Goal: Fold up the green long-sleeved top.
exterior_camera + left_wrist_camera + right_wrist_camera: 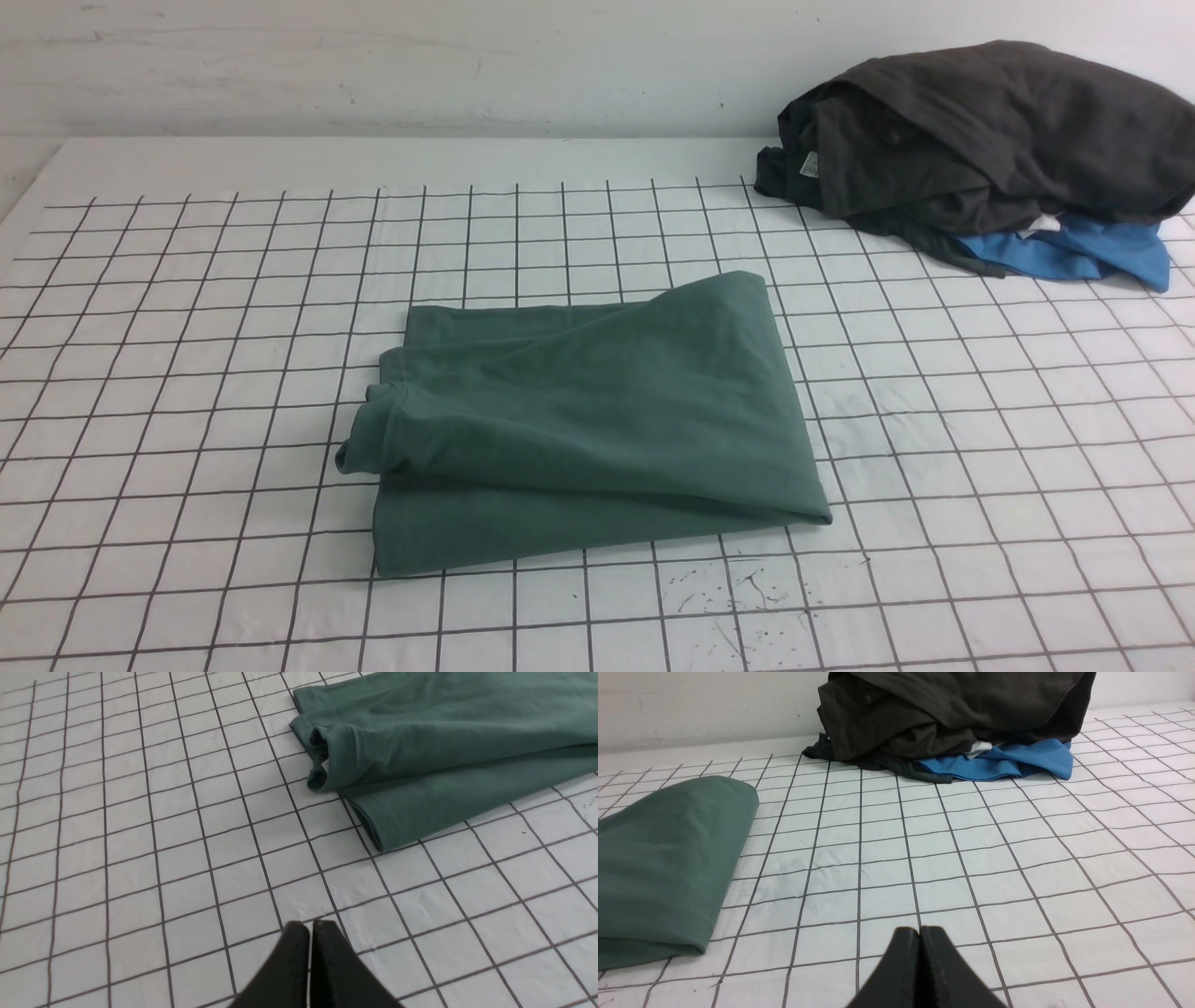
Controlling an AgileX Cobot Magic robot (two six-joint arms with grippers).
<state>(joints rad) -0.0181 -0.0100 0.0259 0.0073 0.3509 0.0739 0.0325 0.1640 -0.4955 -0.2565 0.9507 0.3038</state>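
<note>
Pressed together, the left hand (308, 938) and the right hand (920, 942) hover over the gridded counter (980, 392), each well apart from the cloth. Between them, farther out, lies the green long-sleeved top (607, 401), folded into an uneven bundle (one end rumpled). Beyond the right hand sit a charcoal garment (990, 131) and a blue garment (1092, 247).
</note>
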